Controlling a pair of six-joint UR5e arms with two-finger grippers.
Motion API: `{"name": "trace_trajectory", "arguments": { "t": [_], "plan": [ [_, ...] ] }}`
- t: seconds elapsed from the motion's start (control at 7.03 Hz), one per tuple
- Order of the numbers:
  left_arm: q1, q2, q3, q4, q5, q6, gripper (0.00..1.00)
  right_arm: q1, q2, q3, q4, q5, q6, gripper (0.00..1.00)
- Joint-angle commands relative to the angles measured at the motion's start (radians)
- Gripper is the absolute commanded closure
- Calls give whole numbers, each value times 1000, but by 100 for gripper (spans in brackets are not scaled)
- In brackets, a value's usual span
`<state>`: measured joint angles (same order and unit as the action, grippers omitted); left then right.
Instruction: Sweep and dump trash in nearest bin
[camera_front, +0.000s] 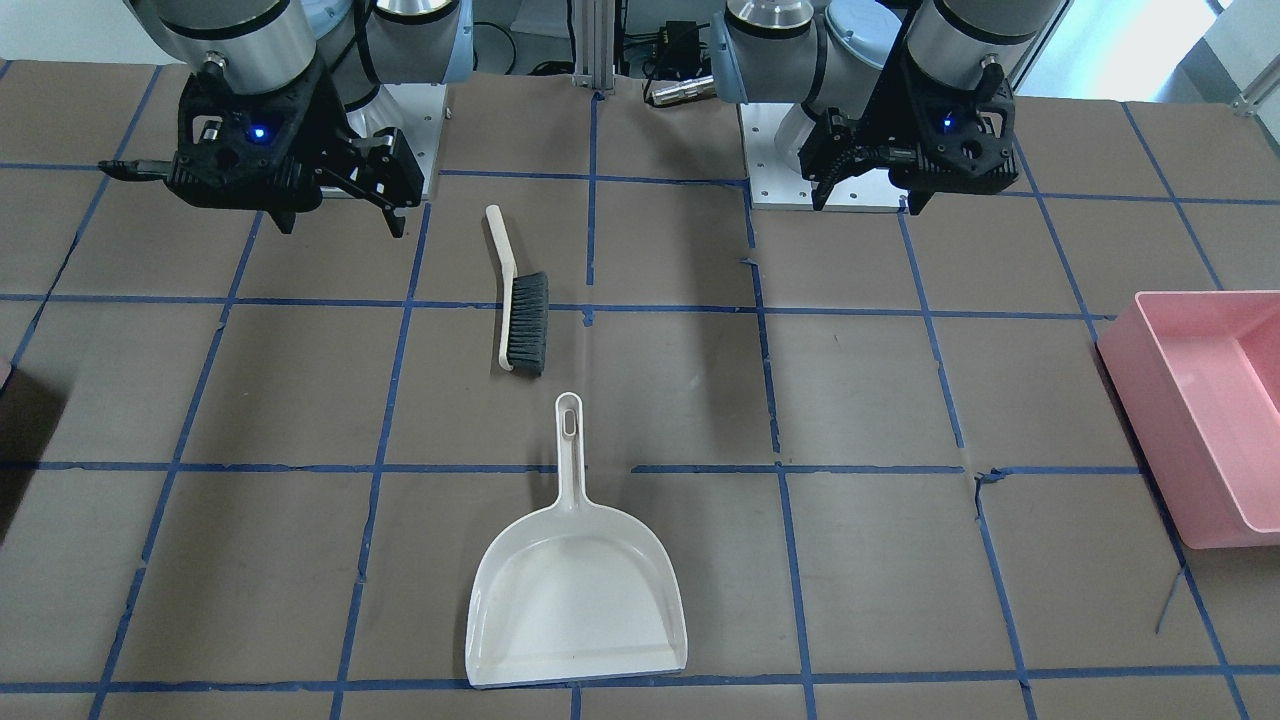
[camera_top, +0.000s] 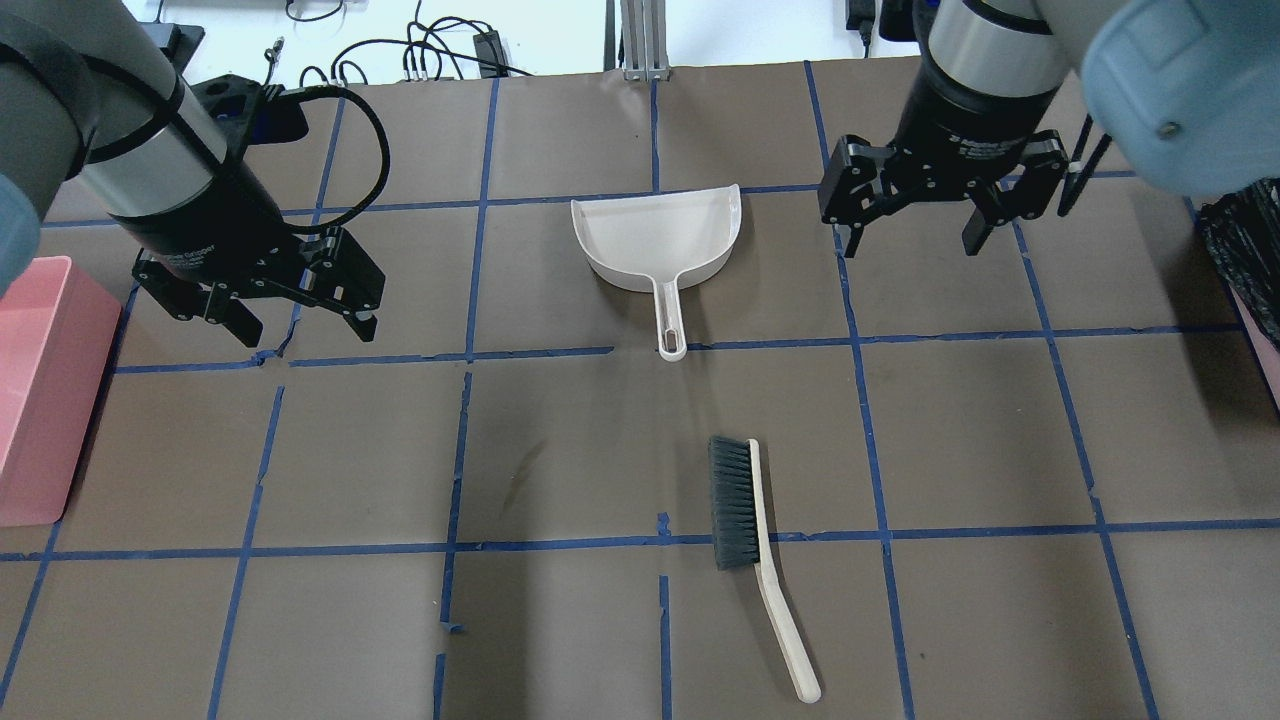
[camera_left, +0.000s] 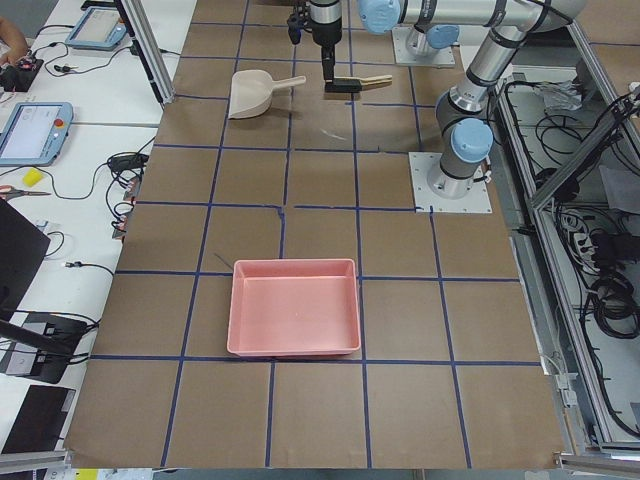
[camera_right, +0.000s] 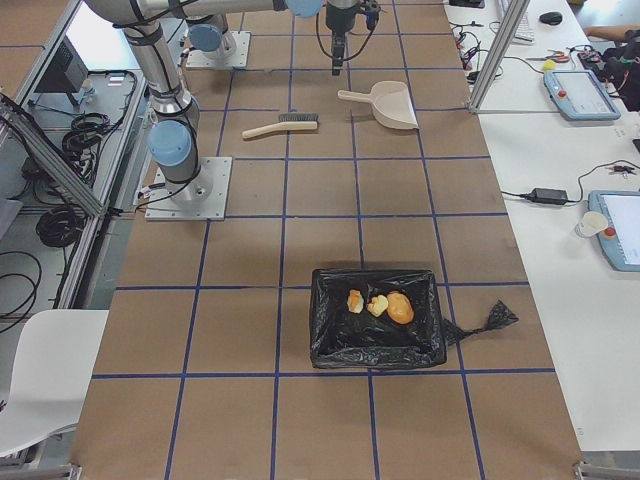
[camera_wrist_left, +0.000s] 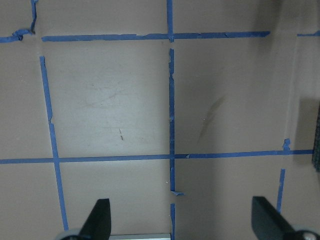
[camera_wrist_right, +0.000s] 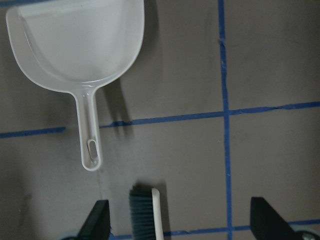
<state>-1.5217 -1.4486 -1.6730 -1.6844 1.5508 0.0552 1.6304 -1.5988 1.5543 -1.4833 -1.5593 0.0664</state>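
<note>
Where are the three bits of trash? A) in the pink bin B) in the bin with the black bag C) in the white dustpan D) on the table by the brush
B: the trash, one orange lump and two pale chunks, lies inside the black-bagged bin; the dustpan and the pink bin hold nothing.

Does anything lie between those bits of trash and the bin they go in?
Nothing visible does: the three small orange and pale yellow trash lumps already lie inside the black-bag-lined bin, and the white plastic dustpan is empty.
</note>
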Motion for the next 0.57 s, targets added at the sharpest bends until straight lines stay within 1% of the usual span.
{"name": "trace_trajectory", "arguments": {
  "t": [0.0,0.14,0.43],
  "plan": [
    [0,2,-5,49,3,-3,0,-33,-52,27,12,1,-59,0],
    [0,1,-7,72,6,2,0,-30,-52,27,9,2,-57,0],
    [0,1,-7,74,8,3,0,-41,-52,27,14,-1,-57,0]
  ]
}}
